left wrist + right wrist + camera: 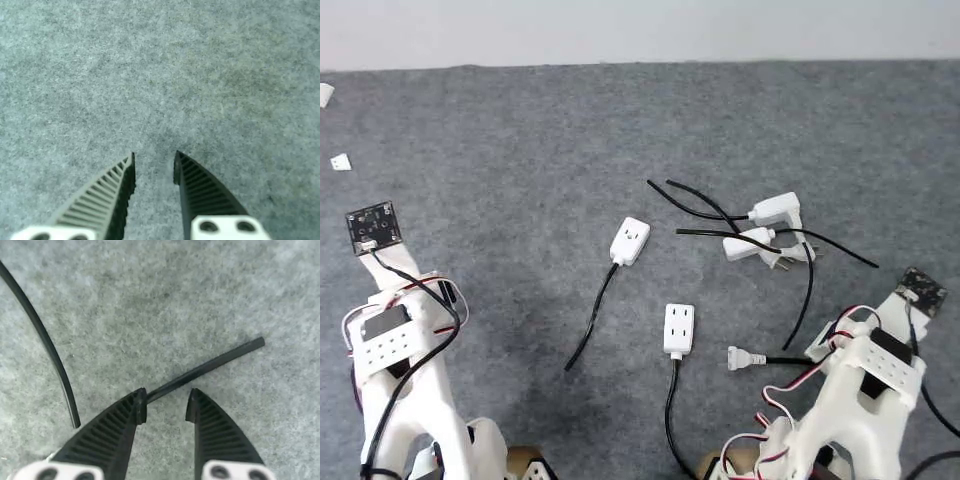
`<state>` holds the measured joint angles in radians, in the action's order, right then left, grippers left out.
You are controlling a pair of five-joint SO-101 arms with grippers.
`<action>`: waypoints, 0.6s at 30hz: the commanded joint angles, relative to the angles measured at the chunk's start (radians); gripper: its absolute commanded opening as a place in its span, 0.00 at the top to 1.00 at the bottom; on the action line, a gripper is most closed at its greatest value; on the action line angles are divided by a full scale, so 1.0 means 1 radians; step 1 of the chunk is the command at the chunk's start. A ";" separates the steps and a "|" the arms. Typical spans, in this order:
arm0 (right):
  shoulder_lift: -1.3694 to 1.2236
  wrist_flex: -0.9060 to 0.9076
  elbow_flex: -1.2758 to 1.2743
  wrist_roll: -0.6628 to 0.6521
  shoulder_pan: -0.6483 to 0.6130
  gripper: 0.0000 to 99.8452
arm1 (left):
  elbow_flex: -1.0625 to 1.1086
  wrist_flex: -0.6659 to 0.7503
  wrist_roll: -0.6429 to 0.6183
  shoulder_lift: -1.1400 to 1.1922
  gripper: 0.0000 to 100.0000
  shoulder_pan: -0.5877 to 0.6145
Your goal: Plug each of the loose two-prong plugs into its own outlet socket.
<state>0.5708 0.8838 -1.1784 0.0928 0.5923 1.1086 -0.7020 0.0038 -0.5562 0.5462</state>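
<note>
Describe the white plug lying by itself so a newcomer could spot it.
On the grey felt tabletop, look to the white right arm at the near edge. Between that arm and the nearer white rectangular outlet socket lies the small white two-prong plug on a black cord. It lies alone; the two other white plugs lie together farther back.

High view: centre socket (630, 241) sat mid-frame, its cable running down-left. Lower socket (678, 329) lay below and slightly right of it, cable trailing to the bottom edge. Lower plug (745, 358) was just right of that socket, not touching. Upper plug (775, 209) and middle plug (750, 246) lay right of centre, close together, cables crossing. Left arm (395, 350) stood at lower left and right arm (870, 390) at lower right. Two scraps (340, 161) were at the upper-left edge.
</note>
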 commanded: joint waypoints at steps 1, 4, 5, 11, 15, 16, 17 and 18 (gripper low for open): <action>0.022 0.015 0.009 -0.012 0.010 0.85 | -0.004 0.006 0.009 -0.012 0.88 -0.005; 0.021 -0.024 0.003 -0.012 0.010 0.85 | -0.004 0.006 0.009 -0.012 0.88 -0.005; 0.021 -0.038 0.003 -0.012 0.008 0.85 | -0.004 0.006 0.009 -0.012 0.88 -0.005; 0.019 -0.093 0.000 0.032 0.005 0.85 | -0.004 -0.006 0.011 -0.012 0.88 -0.005; 0.021 -0.077 -0.020 0.029 0.008 0.85 | -0.004 -0.006 0.011 -0.012 0.88 -0.005; 0.021 -0.067 -0.020 0.029 0.010 0.85 | -0.004 -0.006 0.011 -0.012 0.88 -0.005; 0.021 -0.059 -0.020 0.028 0.010 0.85 | -0.004 -0.006 0.011 -0.012 0.88 -0.005; 0.021 -0.056 -0.020 0.028 0.010 0.85 | -0.004 -0.006 0.011 -0.012 0.88 -0.005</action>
<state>0.5723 0.8132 -1.2060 0.1112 0.5923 1.1086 -0.7020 0.0069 -0.5562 0.5462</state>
